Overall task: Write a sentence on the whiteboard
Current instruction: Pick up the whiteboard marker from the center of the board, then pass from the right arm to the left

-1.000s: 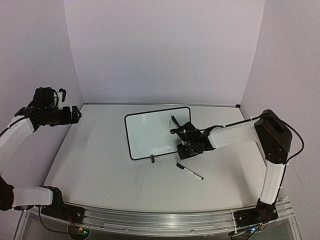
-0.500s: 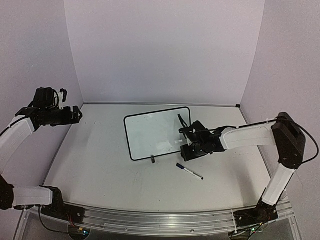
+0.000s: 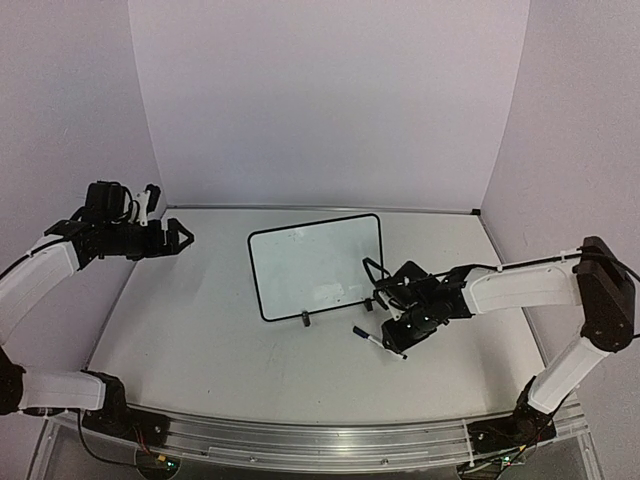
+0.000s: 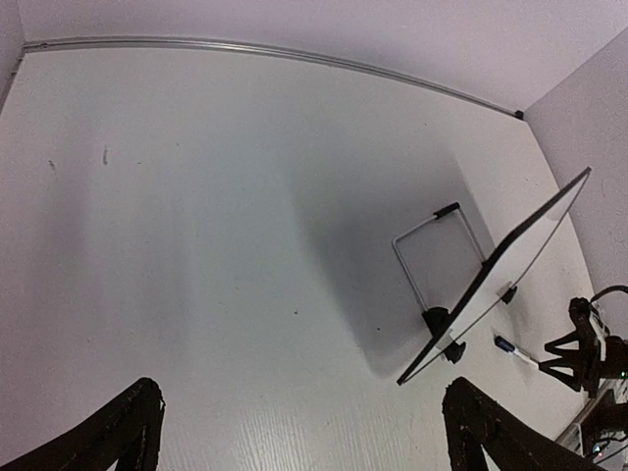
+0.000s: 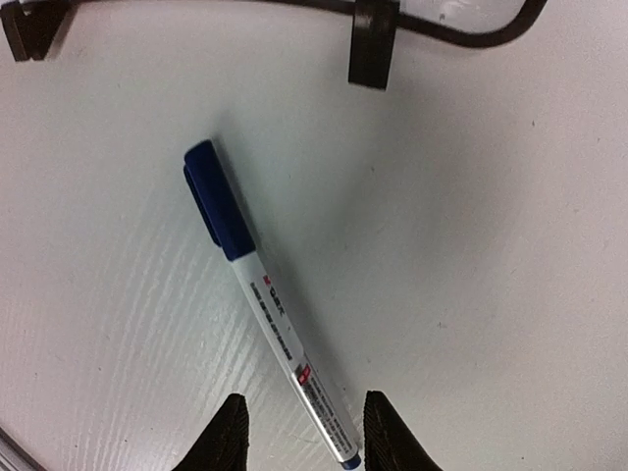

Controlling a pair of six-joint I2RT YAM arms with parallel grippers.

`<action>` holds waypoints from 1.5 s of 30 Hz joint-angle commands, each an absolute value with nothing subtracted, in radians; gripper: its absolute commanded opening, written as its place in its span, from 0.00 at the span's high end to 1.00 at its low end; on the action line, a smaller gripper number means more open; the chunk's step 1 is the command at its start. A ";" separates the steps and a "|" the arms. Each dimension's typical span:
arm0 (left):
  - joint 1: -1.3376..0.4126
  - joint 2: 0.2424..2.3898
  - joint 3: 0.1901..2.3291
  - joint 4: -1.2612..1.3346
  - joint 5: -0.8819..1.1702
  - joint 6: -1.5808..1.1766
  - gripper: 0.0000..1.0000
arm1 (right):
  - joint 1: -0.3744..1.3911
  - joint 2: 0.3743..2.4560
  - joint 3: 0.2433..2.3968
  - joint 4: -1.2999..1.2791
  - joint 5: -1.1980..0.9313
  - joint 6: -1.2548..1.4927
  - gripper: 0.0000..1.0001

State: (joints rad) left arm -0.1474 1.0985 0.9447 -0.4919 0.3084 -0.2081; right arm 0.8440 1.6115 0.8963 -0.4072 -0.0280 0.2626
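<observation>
The whiteboard (image 3: 315,262) stands tilted on its two black feet at mid-table; its face looks blank and no blue sentence shows. It appears edge-on in the left wrist view (image 4: 510,265), and its lower frame and a foot show in the right wrist view (image 5: 373,44). A white marker with a blue cap (image 3: 378,342) lies flat just in front of the board's right foot. My right gripper (image 3: 398,335) is open and hovers over the marker (image 5: 267,306), whose rear end lies between the fingertips (image 5: 306,437). My left gripper (image 3: 182,238) is open and empty, high at the left.
The board's wire stand (image 4: 432,250) sticks out behind it. The purple back and side walls enclose the white table (image 3: 200,330). The right gripper (image 4: 587,348) and the marker (image 4: 512,349) show small at the right edge of the left wrist view.
My right gripper has moved from the board's lower right edge toward the near side, down over the marker. My left gripper has shifted right, toward the table.
</observation>
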 commanded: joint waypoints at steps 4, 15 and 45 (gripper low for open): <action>-0.262 1.065 0.892 -0.459 0.334 -0.306 0.01 | 0.860 1.615 0.887 -0.479 -0.022 0.240 0.66; -0.265 1.048 0.864 -0.464 0.384 -0.324 0.01 | 0.864 1.699 0.928 -0.458 -0.043 0.216 0.75; -0.648 1.069 0.989 -0.351 0.462 -0.577 0.15 | 1.169 1.705 1.473 -0.555 0.065 0.192 1.00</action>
